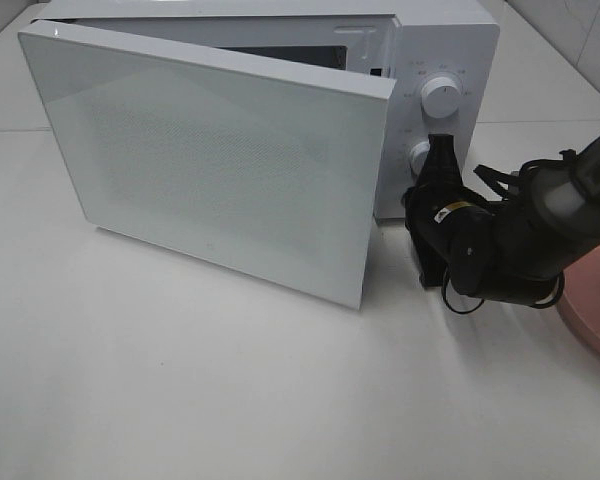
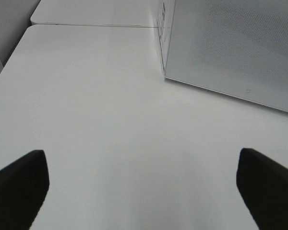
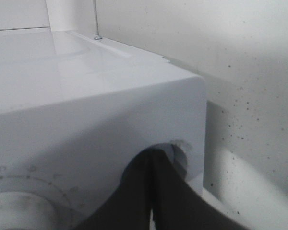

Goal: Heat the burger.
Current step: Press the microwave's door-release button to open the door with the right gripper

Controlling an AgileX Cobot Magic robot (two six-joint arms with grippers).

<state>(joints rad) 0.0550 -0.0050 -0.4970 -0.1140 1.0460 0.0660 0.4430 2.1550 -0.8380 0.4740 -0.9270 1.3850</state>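
Two knobs are set one above the other on the control panel of the white microwave (image 1: 450, 40), which stands at the back of the white table (image 1: 180, 390). The upper knob (image 1: 441, 95) is fully seen, while the lower knob (image 1: 418, 153) is partly covered by the right gripper (image 1: 439, 148). The microwave's door (image 1: 220, 170) is swung partly open toward the front, and the cavity behind it is almost entirely hidden by it.

In the right wrist view the right gripper (image 3: 151, 160) is seen with its dark fingers (image 3: 134, 191) pressed together, only a thin seam left between them, right up against the front panel near the microwave's bottom corner. Nothing is seen held between them; whether the lower knob is actually touched cannot be told.

The left gripper (image 2: 140, 165) is shown in the left wrist view spread wide, with nothing between its fingertips (image 2: 24, 177), hanging over bare table near the open door (image 2: 230, 43).

The edge of a pink plate (image 1: 595, 305) is seen on the table at the right, partly behind the right arm.

The burger cannot be located in any of the views.
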